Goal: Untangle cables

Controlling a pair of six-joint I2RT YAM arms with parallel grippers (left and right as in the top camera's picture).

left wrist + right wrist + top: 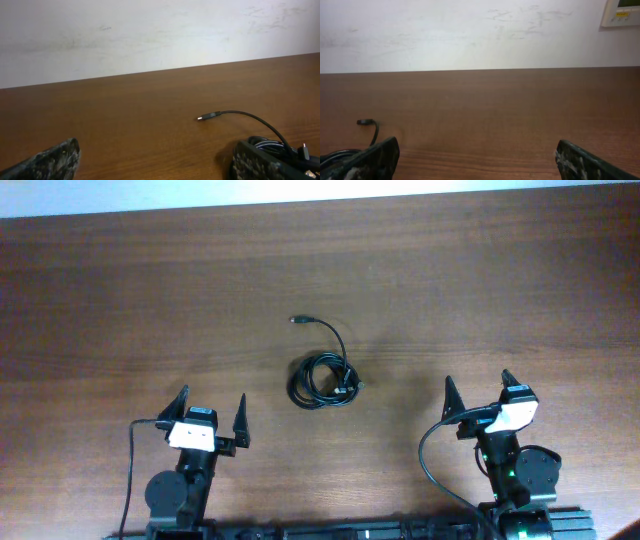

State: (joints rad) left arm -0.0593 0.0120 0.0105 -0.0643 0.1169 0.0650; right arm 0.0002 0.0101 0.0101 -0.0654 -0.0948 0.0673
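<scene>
The cables [322, 379] lie as a small black coil in the middle of the wooden table, with one free end curving up to a plug [298, 320]. In the left wrist view the coil [280, 145] sits at the lower right, partly behind my right finger, and its plug [207, 117] points left. In the right wrist view the cable [367, 130] shows at the lower left. My left gripper [212, 409] is open and empty, near and left of the coil. My right gripper [478, 388] is open and empty, near and right of it.
The brown wooden table [150, 300] ends at a white wall at the far side. A white wall panel [622, 12] shows at the upper right of the right wrist view. The arm bases stand at the near edge.
</scene>
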